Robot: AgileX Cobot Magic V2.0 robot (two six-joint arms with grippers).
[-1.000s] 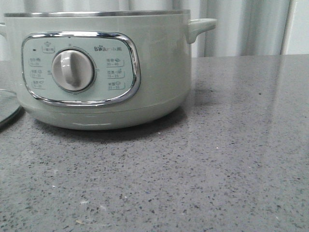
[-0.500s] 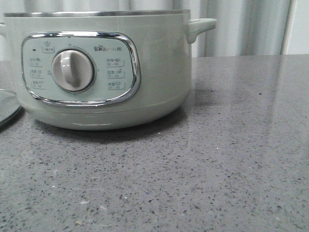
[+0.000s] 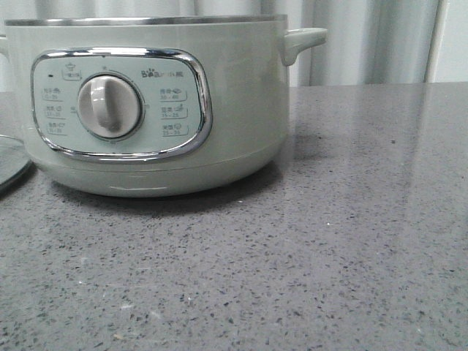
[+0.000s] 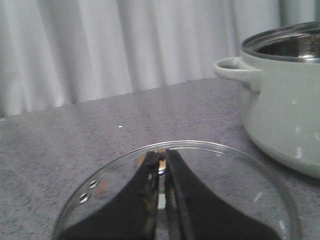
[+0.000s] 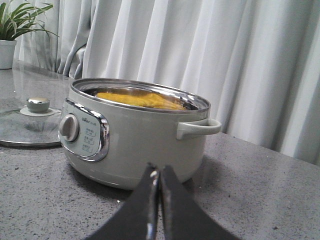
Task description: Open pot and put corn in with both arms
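corn [image 5: 142, 100] inside pot [image 5: 135, 135], beyond right hand [image 5: 159, 176]

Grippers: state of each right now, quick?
Left gripper: closed, empty, over the glass lid on the table.
Right gripper: closed, empty, short of the pot.

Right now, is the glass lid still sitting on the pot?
No. In the right wrist view the glass lid lies flat on the table beside the pot, whose open top shows the corn inside.
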